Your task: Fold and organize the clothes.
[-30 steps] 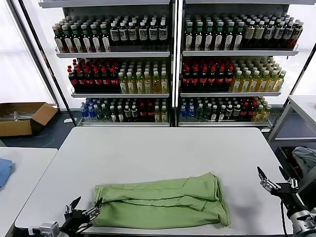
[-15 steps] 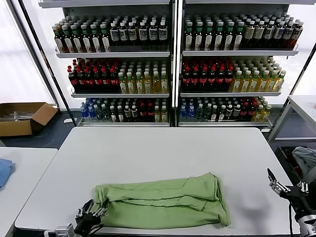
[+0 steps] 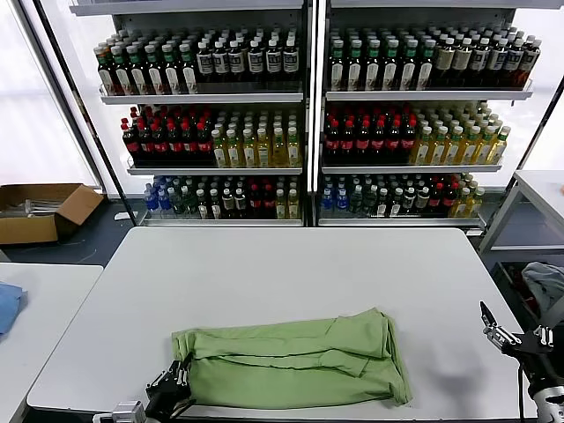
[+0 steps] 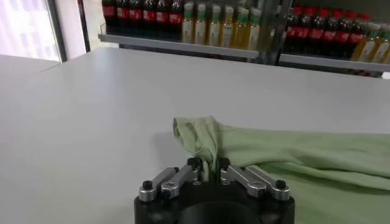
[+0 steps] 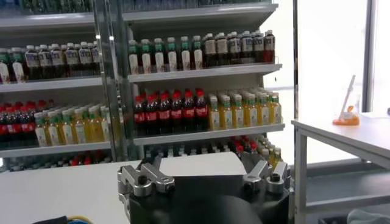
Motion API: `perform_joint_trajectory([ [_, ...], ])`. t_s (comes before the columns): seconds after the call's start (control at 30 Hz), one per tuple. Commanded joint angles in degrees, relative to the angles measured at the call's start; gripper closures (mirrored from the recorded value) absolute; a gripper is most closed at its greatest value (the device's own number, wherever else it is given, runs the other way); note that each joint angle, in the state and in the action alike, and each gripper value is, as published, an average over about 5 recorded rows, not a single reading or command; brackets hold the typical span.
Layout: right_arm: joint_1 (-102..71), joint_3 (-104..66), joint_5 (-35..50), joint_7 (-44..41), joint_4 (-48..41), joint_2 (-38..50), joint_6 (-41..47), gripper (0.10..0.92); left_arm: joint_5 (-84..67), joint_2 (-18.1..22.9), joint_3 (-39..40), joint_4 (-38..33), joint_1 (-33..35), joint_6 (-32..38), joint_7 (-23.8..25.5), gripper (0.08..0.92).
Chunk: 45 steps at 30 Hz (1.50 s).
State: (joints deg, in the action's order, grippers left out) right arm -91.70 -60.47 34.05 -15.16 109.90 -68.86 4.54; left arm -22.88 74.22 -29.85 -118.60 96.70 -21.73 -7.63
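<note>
Fingers of the left gripper have closed onto the shirt corner; right gripper stays open.

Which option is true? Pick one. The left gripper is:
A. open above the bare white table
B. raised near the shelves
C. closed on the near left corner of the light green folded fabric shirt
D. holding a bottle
C: in the left wrist view, the left gripper pinches the light green shirt corner between its fingers.
</note>
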Motion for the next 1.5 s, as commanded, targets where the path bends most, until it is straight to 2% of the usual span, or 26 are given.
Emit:
perform_joint_trajectory([
  [0.03, -0.05, -0.33, 0.48, -0.02, 0.81, 0.2, -0.08, 0.203, -1.96, -2.34, -4.46, 0.56, -1.71, 0.0, 1.5, 0.846],
  [0.17, -0.02, -0.44, 0.96, 0.03, 1.54, 0.65, -0.03, 0.203, -6.63, -8.88, -15.18, 1.88, -5.09, -0.57, 3.28, 0.902],
  [0.33, 0.0, -0.45, 1.4, 0.22, 2.57, 0.92, -0.01, 0.203, -13.51, -20.03, -28.56, 8.28, -9.69, -0.95, 6.66, 0.903],
  [0.53, 0.11, -0.13, 1.65, 0.25, 3.58, 0.87, 0.1, 0.203, -17.98, -30.83, -34.55, 15.78, -11.86, -0.57, 11.05, 0.903],
  [0.67, 0.18, 0.14, 1.65, 0.29, 4.6, 0.76, 0.31, 0.203, -18.89, -34.75, -34.43, 14.57, -12.54, -1.28, 12.29, 0.903],
  [0.77, 0.08, 0.47, 1.59, 0.32, 5.48, 0.44, 0.43, 0.203, -18.58, -34.76, -31.72, 10.04, -12.62, -2.35, 12.49, 0.903],
  [0.93, -0.57, 0.67, 1.52, 0.28, 6.75, -0.21, 0.45, 0.203, -18.14, -31.12, -24.13, -0.46, -11.36, -4.26, 11.43, 0.903],
  [1.17, -1.05, 0.16, 1.65, 0.34, 6.75, 0.14, 0.42, 0.203, -24.32, -26.32, -12.22, -10.48, -10.78, -7.43, 4.87, 0.903],
  [1.27, -1.22, 0.3, 1.4, 0.32, 6.82, 0.14, 0.45, 0.203, -29.89, -24.64, -8.98, -12.17, -12.4, -9.24, 1.06, 0.903],
  [1.5, -1.49, 0.71, 0.49, 0.26, 6.27, 0.22, 0.29, 0.203, -42.37, -20.14, -4.84, -11.23, -16.14, -11.2, -7.67, 0.903],
])
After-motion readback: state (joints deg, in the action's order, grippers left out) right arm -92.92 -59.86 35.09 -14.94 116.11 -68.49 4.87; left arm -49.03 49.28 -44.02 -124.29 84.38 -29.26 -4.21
